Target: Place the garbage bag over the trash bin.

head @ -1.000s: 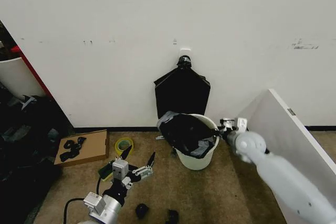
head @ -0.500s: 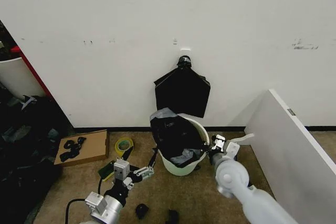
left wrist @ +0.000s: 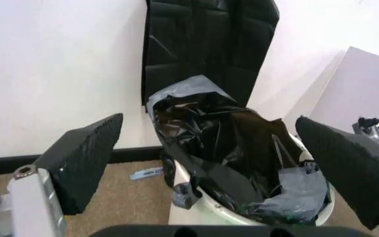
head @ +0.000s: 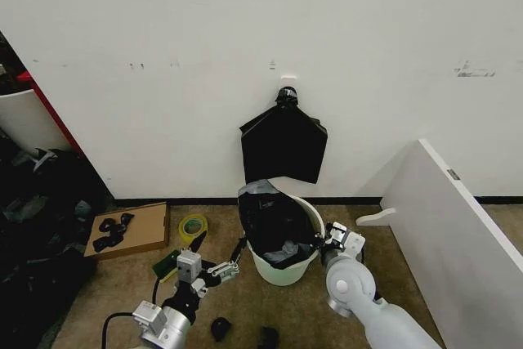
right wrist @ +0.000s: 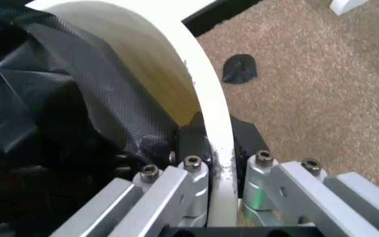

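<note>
Trash bin [head: 288, 271] on carpet floor [head: 261, 300] near wall base [head: 163, 201], upright, mouth up; garbage bag [head: 274, 222] stuffed inside, bunched over the rim's left and rear, crumpled peak pointing up toward wall; right rim bare. Right gripper [right wrist: 219, 163] pinching bin rim [right wrist: 206, 113], one finger inside, one outside. Left gripper [head: 211, 261] raised at bin's left, fingers spread wide, gripping nothing. Open carpet in front; white board [head: 458, 234] at right. Bag's lower part hidden in bin.
</note>
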Robot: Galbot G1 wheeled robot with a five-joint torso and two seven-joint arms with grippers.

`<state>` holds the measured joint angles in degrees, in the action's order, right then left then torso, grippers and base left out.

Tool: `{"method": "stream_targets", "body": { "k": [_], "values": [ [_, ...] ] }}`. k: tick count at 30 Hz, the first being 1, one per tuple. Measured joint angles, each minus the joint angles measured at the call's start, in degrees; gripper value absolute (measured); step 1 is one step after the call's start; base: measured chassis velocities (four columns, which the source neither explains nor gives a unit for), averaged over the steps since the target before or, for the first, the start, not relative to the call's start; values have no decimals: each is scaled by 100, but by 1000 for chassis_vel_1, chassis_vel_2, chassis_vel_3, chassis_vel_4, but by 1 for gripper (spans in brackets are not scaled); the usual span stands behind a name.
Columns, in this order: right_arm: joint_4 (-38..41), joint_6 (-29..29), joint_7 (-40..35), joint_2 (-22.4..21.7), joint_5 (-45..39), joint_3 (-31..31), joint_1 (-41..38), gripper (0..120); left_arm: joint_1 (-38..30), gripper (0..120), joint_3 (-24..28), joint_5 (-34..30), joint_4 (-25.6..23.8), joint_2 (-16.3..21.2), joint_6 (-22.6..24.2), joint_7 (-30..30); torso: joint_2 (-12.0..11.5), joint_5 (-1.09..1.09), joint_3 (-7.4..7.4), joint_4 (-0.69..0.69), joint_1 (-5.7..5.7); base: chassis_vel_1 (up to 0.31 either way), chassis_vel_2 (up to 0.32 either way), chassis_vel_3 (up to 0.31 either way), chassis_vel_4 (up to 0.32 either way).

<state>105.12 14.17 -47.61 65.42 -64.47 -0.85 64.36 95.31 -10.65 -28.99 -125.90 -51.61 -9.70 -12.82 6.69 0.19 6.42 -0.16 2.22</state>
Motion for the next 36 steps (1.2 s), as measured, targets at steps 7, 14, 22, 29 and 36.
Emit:
{"method": "stream_targets", "body": {
  "k": [7,14,22,29,36],
  "values": [
    [258,37,-13,-34,-27,-48,112,29,-9,100,14,3,-34,-15,37,-36,-2,1,1,1,0,0,0,0,0],
    [666,19,40,-182,115,-203,281,55,10,100,48,-26,-159,-10,185,-134,-2,2,1,1,0,0,0,0,0],
    [951,-104,378,-368,885,-321,542,79,-135,100,235,-329,-172,67,561,-274,-1,2,1,0,0,0,0,0,0],
    [1007,-157,730,-426,1516,-230,525,99,-472,100,436,-982,-161,19,1211,-584,-1,3,1,5,0,0,0,0,0],
    [1044,-83,907,-422,1637,-135,573,100,-1379,99,866,-1360,393,-174,1498,-754,-1,1,1,0,1,0,0,0,0]
  ]
}}
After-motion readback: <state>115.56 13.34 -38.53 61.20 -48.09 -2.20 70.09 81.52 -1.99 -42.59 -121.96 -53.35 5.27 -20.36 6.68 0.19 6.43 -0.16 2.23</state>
